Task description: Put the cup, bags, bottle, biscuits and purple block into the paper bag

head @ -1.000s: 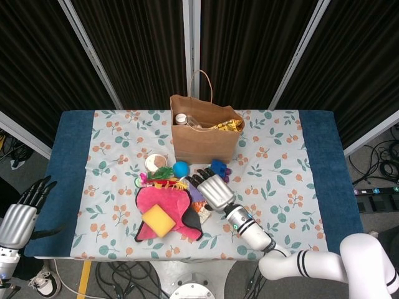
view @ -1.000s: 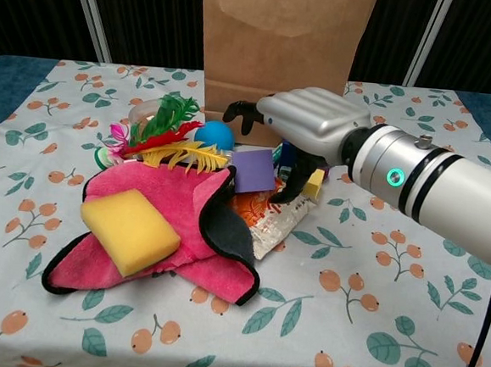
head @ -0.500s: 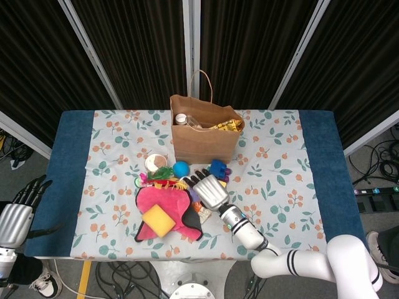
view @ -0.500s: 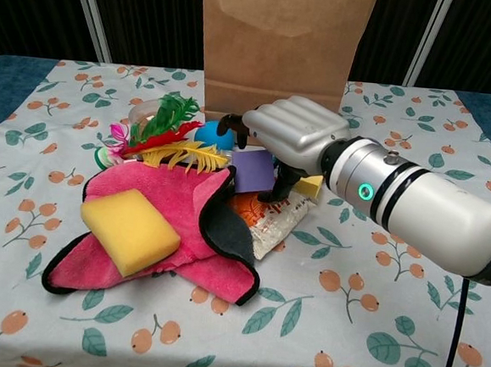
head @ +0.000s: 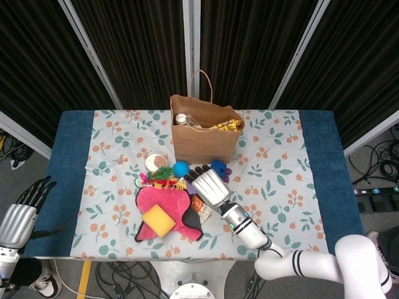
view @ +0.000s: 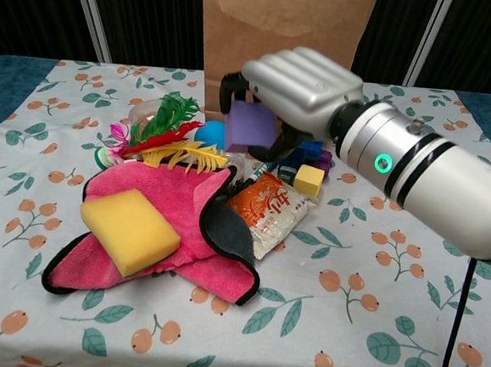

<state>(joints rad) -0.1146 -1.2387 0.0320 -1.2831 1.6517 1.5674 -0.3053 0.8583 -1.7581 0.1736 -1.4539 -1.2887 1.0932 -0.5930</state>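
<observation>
The right hand holds the purple block clear of the bench, fingers curled over its top — thumb under it. It hangs just in front of the paper bag, above an orange snack bag lying against the pink cloth. A yellow sponge sits on the cloth. The left hand hangs off the bench's left edge — fingers spread, holding nothing.
</observation>
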